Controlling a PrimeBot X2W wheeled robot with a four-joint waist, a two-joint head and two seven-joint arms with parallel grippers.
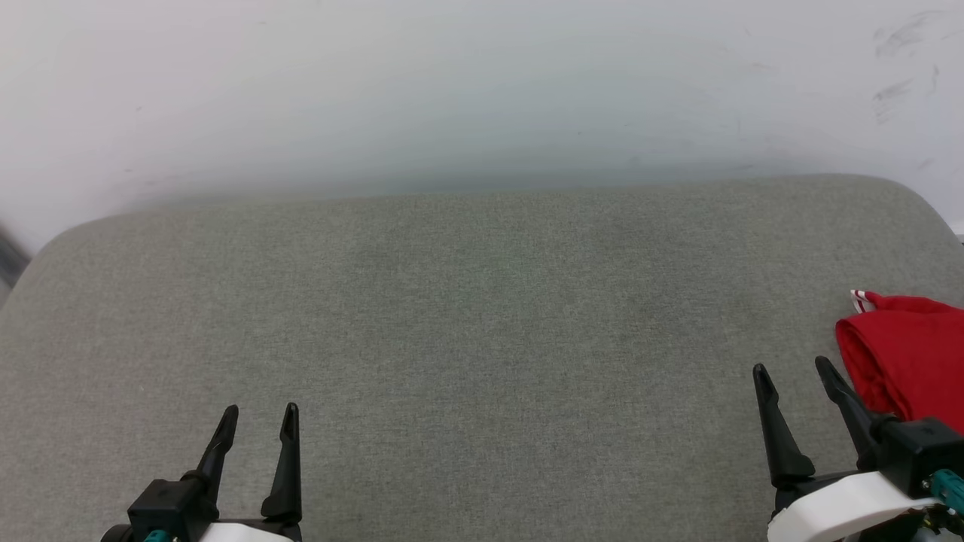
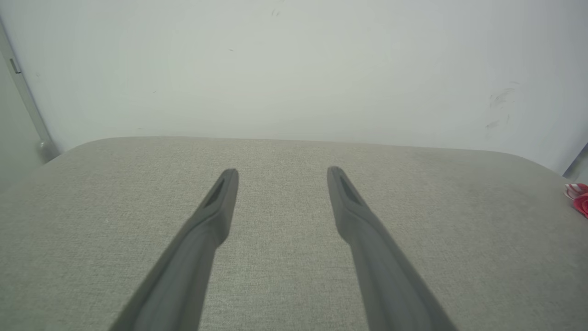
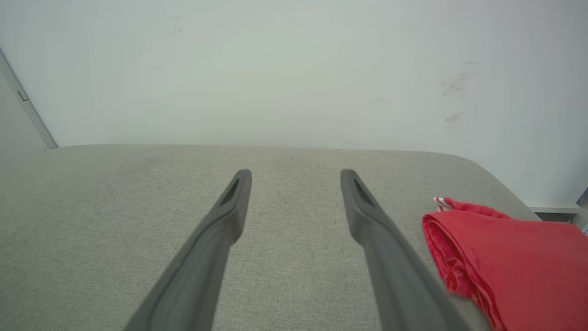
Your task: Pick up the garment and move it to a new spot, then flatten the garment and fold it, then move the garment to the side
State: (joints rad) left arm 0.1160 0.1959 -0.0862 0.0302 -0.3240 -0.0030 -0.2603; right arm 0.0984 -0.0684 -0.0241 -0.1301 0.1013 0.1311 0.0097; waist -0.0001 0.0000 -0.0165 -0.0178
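Observation:
The garment (image 1: 907, 354) is a folded red bundle with a bit of red-and-white striped trim, lying at the right edge of the grey fabric surface (image 1: 482, 316). In the right wrist view the garment (image 3: 514, 257) lies just right of my right fingers. A sliver of the garment (image 2: 579, 197) shows at the far right of the left wrist view. My right gripper (image 1: 794, 369) stands open and empty just left of the bundle, apart from it. At the lower left my left gripper (image 1: 258, 412) is open too, with nothing between its fingers.
A pale wall (image 1: 482, 90) rises right behind the cushion's far edge, with dark scuff marks at its upper right. The cushion's corners are rounded, and its right edge drops off just past the garment.

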